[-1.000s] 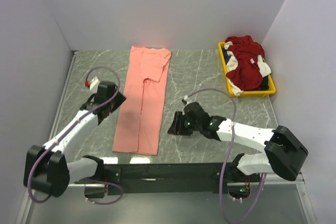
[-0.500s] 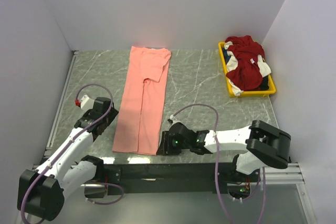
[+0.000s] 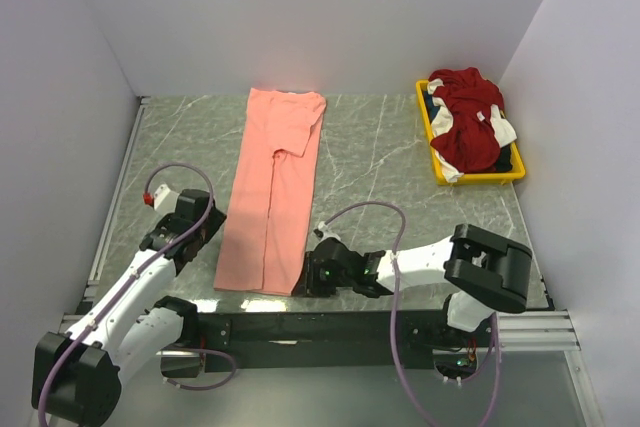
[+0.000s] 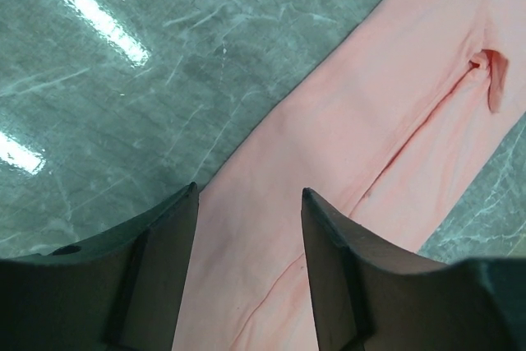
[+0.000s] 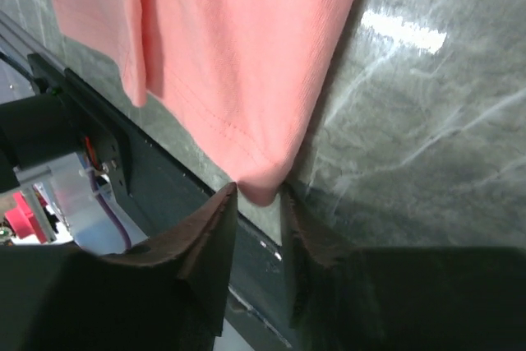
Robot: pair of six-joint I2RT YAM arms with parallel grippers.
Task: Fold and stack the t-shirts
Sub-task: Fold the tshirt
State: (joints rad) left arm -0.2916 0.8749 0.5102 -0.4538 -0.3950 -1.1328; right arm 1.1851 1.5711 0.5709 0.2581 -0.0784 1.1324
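Note:
The salmon-pink t-shirt (image 3: 272, 187) lies flat on the table as a long folded strip, one sleeve at its far end. My left gripper (image 3: 212, 222) is open over its near left edge, and pink cloth (image 4: 386, 121) shows between the jaws (image 4: 249, 191). My right gripper (image 3: 305, 277) is at the strip's near right corner. Its jaws (image 5: 260, 191) stand close together with the pink corner (image 5: 238, 47) between the tips, not yet pinched. The dark red t-shirt with white parts (image 3: 468, 127) is heaped over dark blue-black cloth (image 3: 512, 158) at the far right.
A yellow plastic tray (image 3: 480, 178) holds the heaped shirts at the far right, beside the right wall. White walls close the left, back and right. The black mounting rail (image 5: 123, 162) runs along the table's near edge, just below the pink corner.
My right gripper has moved left and nearer, from mid-table to the pink shirt's near right corner. My left arm has drawn back toward the near left edge of the shirt.

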